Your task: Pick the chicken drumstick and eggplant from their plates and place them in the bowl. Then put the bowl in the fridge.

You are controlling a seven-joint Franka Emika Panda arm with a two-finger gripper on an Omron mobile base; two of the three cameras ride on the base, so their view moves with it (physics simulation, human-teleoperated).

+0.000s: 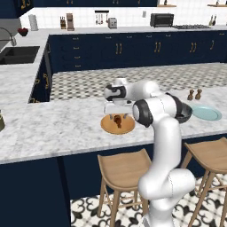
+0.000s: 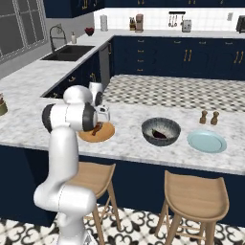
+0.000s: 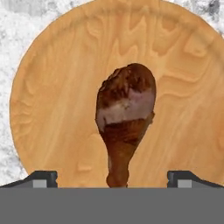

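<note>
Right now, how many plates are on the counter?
2. The wooden plate lies under the arm with the chicken drumstick on it; the pale blue plate sits bare, right of the bowl. None looks hidden.

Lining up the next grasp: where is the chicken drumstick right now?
The chicken drumstick lies on the wooden plate on the marble counter, directly under the open gripper, left of the bowl in the right base view.

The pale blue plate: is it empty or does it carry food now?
Empty. The pale blue plate shows a bare surface, while a dark elongated eggplant lies inside the bowl.
</note>
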